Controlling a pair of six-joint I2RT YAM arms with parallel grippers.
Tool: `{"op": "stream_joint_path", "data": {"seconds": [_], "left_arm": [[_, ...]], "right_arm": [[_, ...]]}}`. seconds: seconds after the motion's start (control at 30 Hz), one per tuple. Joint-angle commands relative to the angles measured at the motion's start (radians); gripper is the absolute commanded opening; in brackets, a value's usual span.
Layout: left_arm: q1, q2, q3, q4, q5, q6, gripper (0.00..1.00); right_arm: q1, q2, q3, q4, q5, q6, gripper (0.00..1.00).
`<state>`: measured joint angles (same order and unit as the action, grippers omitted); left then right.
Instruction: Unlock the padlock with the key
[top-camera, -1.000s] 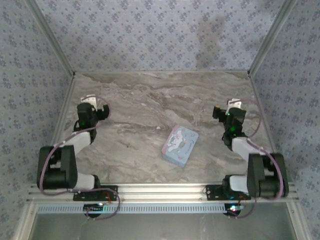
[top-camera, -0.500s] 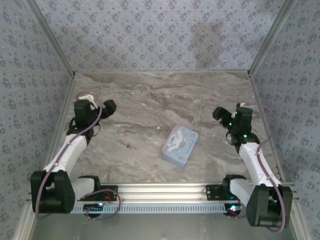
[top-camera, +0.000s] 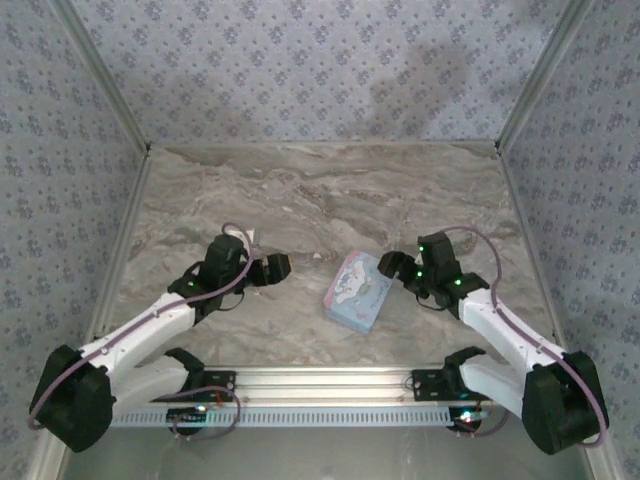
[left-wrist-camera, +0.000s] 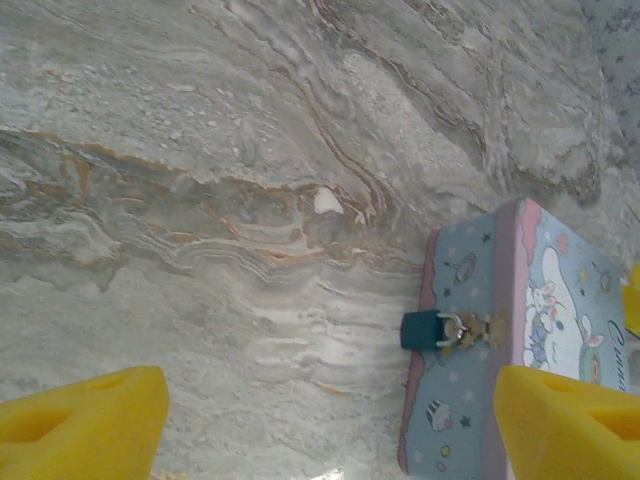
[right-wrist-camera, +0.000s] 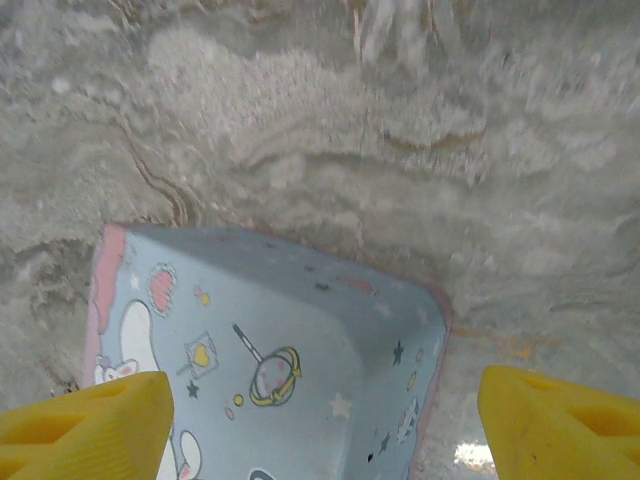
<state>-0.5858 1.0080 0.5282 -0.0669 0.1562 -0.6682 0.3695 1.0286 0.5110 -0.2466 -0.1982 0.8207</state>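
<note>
Teal padlock (left-wrist-camera: 420, 330) sits against the pastel box (left-wrist-camera: 535, 290), left tool (top-camera: 272, 267) and right tool (top-camera: 392, 265) spread wide

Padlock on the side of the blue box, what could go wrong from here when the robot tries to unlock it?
1. The padlock is small and sits low on the side wall of the box, near the table. The left gripper has broad, open fingers that may shove the box instead of gripping the lock.
2. The box lies loose, so the right gripper, open near its corner, could slide or turn it.
</note>
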Motion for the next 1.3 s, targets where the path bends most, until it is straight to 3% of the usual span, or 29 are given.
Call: {"op": "stream_joint_path", "data": {"seconds": [0.0, 0.47, 0.67, 0.93, 1.27], "left_arm": [[-0.032, -0.035, 0.0, -0.027, -0.045, -0.03, 0.85], [-0.165, -0.061, -0.029, -0.068, -0.133, -0.1, 0.85], [-0.17, -0.072, -0.018, -0.084, -0.144, -0.106, 0.86], [-0.157, 0.013, 0.095, -0.12, -0.158, -0.043, 0.9], [-0.064, 0.379, 0.444, -0.179, 0.008, 0.089, 0.9]], "right_arm": [[0.037, 0.051, 0.015, 0.019, 0.016, 0.072, 0.82], [0.105, 0.442, 0.336, 0.07, -0.041, -0.009, 0.82], [0.119, 0.557, 0.482, 0.0, -0.075, -0.089, 0.79], [0.144, 0.327, 0.39, -0.115, 0.086, -0.092, 0.84], [0.28, -0.083, 0.122, -0.245, 0.159, 0.147, 0.81]]}}
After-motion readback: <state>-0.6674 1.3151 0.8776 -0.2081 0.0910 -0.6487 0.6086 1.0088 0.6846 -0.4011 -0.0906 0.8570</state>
